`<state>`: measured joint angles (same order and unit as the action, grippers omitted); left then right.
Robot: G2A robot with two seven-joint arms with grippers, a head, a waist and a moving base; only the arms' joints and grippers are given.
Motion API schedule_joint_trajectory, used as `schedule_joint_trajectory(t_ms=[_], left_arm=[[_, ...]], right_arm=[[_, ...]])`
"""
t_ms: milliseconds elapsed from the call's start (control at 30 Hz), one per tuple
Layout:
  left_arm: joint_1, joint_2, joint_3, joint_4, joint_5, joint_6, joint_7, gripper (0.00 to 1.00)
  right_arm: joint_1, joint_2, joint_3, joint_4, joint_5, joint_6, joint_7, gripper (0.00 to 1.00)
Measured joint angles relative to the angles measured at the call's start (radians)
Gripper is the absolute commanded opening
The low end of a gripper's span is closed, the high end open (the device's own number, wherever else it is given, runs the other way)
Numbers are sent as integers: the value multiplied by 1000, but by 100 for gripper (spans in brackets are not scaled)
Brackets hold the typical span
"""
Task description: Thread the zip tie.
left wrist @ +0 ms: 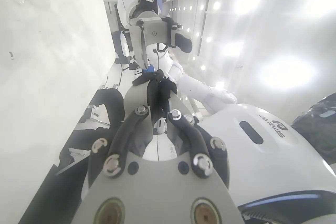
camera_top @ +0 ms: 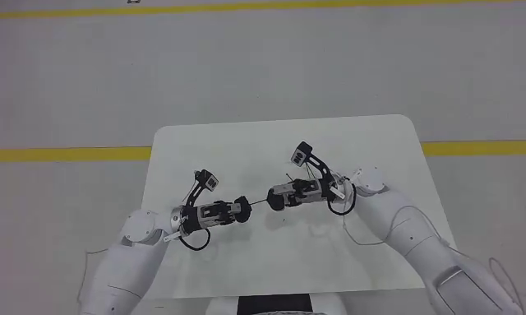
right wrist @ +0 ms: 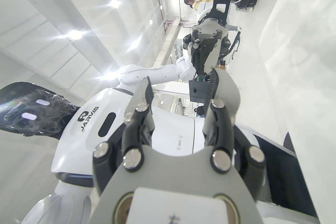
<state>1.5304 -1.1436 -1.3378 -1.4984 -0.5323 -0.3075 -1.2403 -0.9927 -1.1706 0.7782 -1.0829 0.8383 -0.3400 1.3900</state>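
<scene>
1. The white table (camera_top: pixel 246 150) lay beneath both arms, which met nose to nose above its middle.
2. The left gripper (camera_top: pixel 243 206) pointed toward the right gripper (camera_top: pixel 273 200), and the two were near each other but apart.
3. The zip tie (camera_top: pixel 258 202) showed from above as a thin dark line running from the tip of the left gripper across the gap to the right gripper, held off the table surface.
4. In the left wrist view, the left gripper's fingers (left wrist: pixel 151 93) were pressed together with no gap, clamping a dark piece taken to be the zip tie.
5. In the right wrist view, the right gripper's fingers (right wrist: pixel 223 88) stood wide apart and gripped nothing. Whether the free end of the zip tie reached between them could not be told.
</scene>
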Motion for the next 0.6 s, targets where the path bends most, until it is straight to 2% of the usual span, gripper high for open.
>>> schedule_joint_trajectory(t_ms=[333, 500, 600], left_arm=[[0, 0, 0, 0, 0, 0, 0, 0], [0, 0, 0, 0, 0, 0, 0, 0], [0, 0, 0, 0, 0, 0, 0, 0]], right_arm=[[8, 15, -26, -7, 6, 0, 0, 27], [10, 20, -36, -9, 8, 0, 0, 15], [11, 23, -38, -8, 9, 0, 0, 15]])
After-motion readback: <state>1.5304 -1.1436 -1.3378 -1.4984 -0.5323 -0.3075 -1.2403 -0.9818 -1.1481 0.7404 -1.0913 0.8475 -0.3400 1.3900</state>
